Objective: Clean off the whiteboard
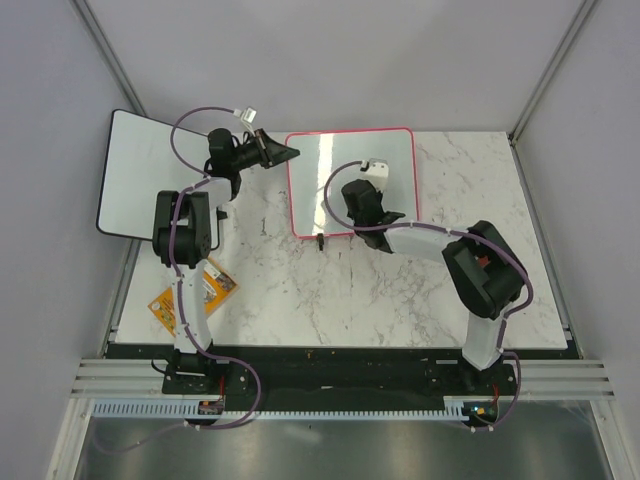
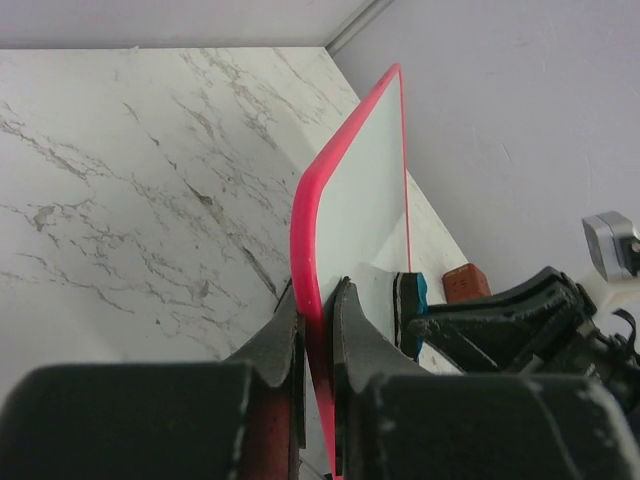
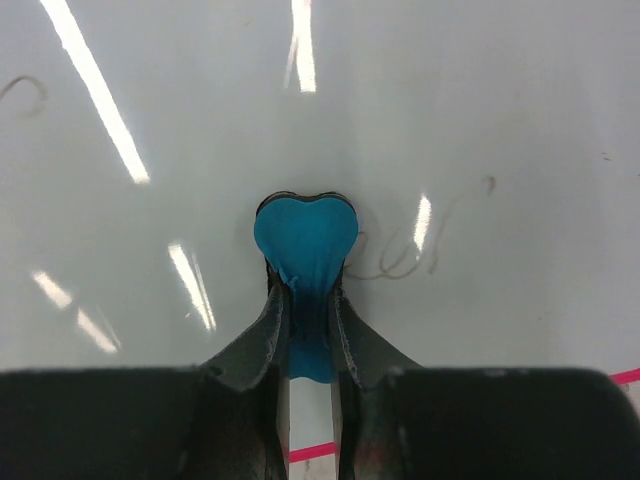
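The whiteboard (image 1: 335,165) with a pink-red rim is held tilted up off the marble table. My left gripper (image 1: 285,152) is shut on its far left rim; in the left wrist view the pink rim (image 2: 305,220) sits pinched between my left gripper's (image 2: 315,300) fingers. My right gripper (image 1: 375,208) is over the board's near middle, shut on a blue eraser (image 3: 305,235) pressed against the white surface (image 3: 200,100). The eraser also shows in the left wrist view (image 2: 415,298). Faint brown scribbles (image 3: 420,250) lie just right of the eraser, and another (image 3: 25,92) at the far left.
A black-rimmed white board (image 1: 150,170) leans off the table's far left corner. An orange packet (image 1: 195,295) lies by the left arm's base. Grey walls close in the table on the back and sides. The board's near pink rim (image 3: 315,450) shows below my right fingers.
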Available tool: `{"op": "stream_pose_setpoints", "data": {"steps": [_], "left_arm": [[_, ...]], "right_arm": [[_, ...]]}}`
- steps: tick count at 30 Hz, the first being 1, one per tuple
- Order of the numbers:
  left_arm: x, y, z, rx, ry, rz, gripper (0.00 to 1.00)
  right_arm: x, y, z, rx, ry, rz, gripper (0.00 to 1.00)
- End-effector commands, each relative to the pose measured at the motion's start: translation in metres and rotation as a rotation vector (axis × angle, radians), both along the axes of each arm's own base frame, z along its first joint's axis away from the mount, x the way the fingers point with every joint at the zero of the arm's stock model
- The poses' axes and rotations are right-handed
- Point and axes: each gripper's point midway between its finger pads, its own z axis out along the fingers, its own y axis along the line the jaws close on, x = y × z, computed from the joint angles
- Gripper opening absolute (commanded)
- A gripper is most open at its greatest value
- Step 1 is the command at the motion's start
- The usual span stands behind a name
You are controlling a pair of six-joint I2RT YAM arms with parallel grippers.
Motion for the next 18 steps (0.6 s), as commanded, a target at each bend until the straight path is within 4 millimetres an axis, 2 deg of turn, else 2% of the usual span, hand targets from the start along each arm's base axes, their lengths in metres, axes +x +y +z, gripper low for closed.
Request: {"op": "stream_pose_setpoints", "data": {"steps": [1, 5, 11, 15, 18], "left_arm": [[0.005, -0.003, -0.006, 0.118, -0.223, -0.024, 0.02], [0.005, -0.002, -0.006, 0.120, -0.225, -0.021, 0.02], [0.007, 0.004, -0.004, 0.117, -0.223, -0.008, 0.02], [0.007, 0.005, -0.004, 0.110, -0.220, -0.009, 0.02], [0.007, 0.004, -0.006, 0.105, -0.214, -0.014, 0.02]], "right_arm": [[-0.045, -0.144, -0.091, -0.229, 0.314, -0.296, 0.00], [-0.046, -0.167, -0.089, -0.206, 0.322, -0.354, 0.00], [-0.048, -0.174, -0.092, -0.171, 0.345, -0.368, 0.00], [-0.040, -0.160, -0.095, -0.146, 0.350, -0.288, 0.00], [-0.033, -0.131, -0.093, -0.150, 0.338, -0.164, 0.00]]}}
